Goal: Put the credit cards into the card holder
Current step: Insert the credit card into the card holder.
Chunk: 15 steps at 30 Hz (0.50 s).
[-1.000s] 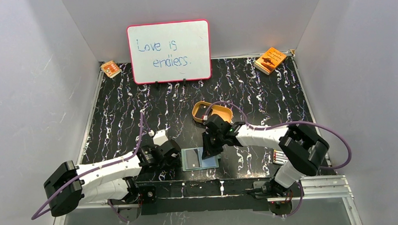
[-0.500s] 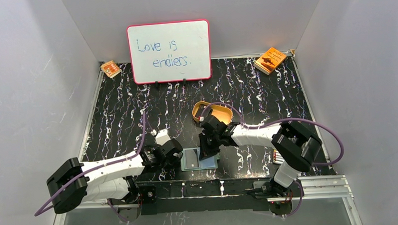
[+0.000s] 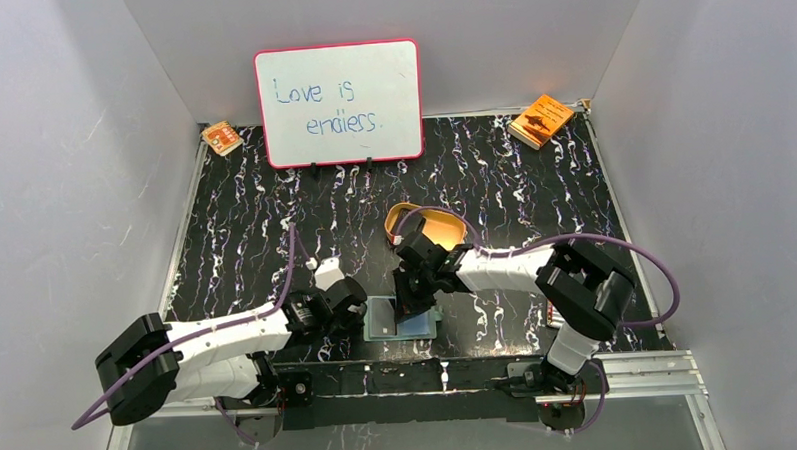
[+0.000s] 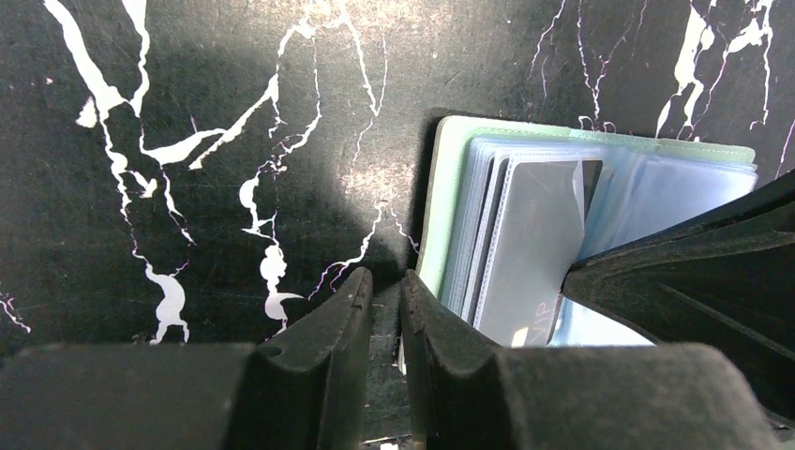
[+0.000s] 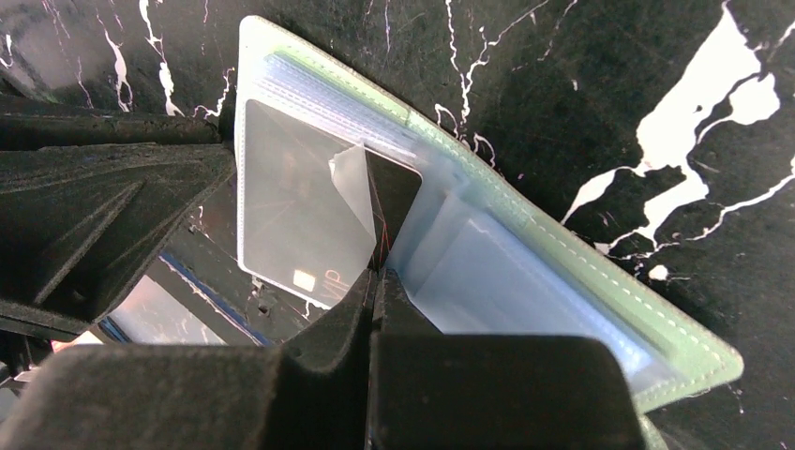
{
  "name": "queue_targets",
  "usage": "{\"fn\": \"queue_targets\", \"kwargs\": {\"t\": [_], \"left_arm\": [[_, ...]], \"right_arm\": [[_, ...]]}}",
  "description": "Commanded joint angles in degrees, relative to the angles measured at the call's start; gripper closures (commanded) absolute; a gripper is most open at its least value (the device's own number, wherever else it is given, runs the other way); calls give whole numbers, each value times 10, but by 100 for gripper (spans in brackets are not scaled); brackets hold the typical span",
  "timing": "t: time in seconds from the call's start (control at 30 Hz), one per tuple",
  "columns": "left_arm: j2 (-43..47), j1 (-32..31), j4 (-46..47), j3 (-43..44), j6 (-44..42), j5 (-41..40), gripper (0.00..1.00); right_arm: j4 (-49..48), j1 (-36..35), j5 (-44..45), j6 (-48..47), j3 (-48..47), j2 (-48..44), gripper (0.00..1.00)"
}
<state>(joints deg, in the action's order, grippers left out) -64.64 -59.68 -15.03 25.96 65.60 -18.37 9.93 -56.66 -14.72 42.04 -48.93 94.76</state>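
The left arm [image 3: 228,336] lies low along the near edge of the tabletop [image 3: 534,200], reaching right toward the open green wallet [image 3: 380,321]. The right arm [image 3: 506,266] bends in from the other side, its wrist tipped down over the wallet.

Behind them are an orange booklet [image 3: 222,137] in the far left corner, a whiteboard [image 3: 338,102], a tan tray [image 3: 436,222] just behind the right wrist, and a second booklet [image 3: 541,120] at the far right.

The left fingers [image 4: 386,286] sit just beside the wallet's left edge, drawn almost together with a thin slit between them — whether they pinch anything I cannot tell. The wallet lies spread flat. The right fingers [image 5: 377,275] are closed on a dark card [image 5: 392,202], which is already most of the way into a clear sleeve — only its near end is still out.
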Motion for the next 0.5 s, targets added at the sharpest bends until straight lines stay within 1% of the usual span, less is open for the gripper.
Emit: {"fn": "queue_targets", "kwargs": {"t": [0.0, 0.1, 0.2, 0.33, 0.47], "left_arm": [[-27, 1, -31, -28, -11, 33, 83], [-20, 1, -46, -25, -7, 24, 83], [3, 1, -84, -20, 7, 2, 82], [61, 1, -147, -8, 30, -34, 75], [126, 1, -210, 11, 50, -66, 65]], "right_arm": [[-20, -8, -9, 3, -29, 10, 95], [-4, -8, 5, 2, -35, 0, 95], [35, -8, 35, 1, -44, -32, 89], [99, 6, 90, -12, -62, -99, 73], [128, 77, 116, -51, -84, -150, 56]]}}
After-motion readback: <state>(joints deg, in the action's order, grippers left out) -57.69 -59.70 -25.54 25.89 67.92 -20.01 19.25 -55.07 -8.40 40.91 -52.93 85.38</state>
